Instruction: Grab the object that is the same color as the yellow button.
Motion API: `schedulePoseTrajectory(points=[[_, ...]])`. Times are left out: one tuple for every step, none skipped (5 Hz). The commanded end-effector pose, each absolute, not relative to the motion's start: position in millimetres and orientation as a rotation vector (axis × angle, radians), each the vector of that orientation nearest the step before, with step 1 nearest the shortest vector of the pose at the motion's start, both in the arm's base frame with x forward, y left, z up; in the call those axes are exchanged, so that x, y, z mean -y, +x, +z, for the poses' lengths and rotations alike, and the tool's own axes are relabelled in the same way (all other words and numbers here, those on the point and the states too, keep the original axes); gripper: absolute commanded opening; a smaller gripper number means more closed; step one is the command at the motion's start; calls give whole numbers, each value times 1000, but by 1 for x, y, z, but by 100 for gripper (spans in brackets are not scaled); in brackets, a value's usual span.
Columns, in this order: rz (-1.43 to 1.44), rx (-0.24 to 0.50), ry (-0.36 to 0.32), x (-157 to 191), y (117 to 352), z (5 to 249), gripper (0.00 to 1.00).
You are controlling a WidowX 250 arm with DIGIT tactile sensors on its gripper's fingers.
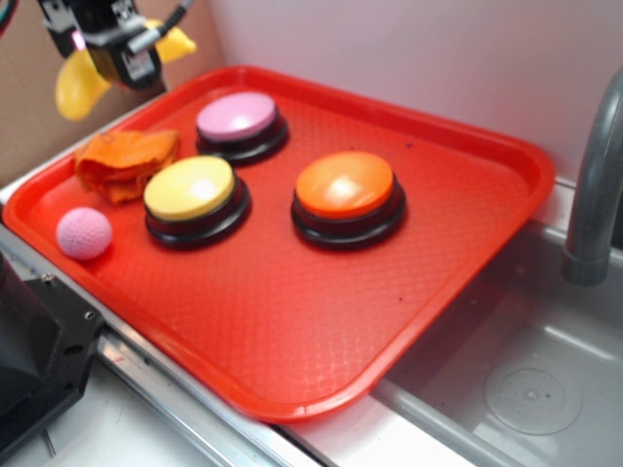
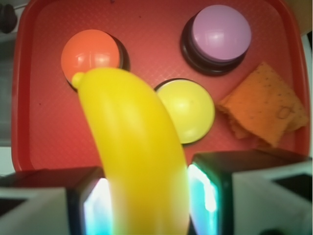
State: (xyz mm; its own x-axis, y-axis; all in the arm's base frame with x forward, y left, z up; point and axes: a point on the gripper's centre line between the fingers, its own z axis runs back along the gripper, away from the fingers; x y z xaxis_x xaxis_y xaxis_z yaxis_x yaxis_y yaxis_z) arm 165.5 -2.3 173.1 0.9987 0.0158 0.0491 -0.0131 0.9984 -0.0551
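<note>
The yellow toy banana (image 1: 76,86) hangs in the air at the top left, above the tray's far left corner, with my gripper (image 1: 115,49) shut on its middle. In the wrist view the banana (image 2: 134,147) fills the centre, pressed between both pads, and my gripper (image 2: 146,203) holds it high over the tray. The yellow button (image 1: 191,190) sits on the tray left of centre and shows below the banana as the yellow button (image 2: 188,110).
On the red tray (image 1: 321,321) stand a pink button (image 1: 238,119) and an orange button (image 1: 346,187). An orange cloth (image 1: 125,161) and a small pink ball (image 1: 84,233) lie at its left. A grey faucet pipe (image 1: 596,185) and sink (image 1: 506,389) are at the right.
</note>
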Motion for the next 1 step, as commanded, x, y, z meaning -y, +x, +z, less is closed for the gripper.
schedulePoseTrajectory(points=[[36, 101, 16, -15, 167, 189, 0]])
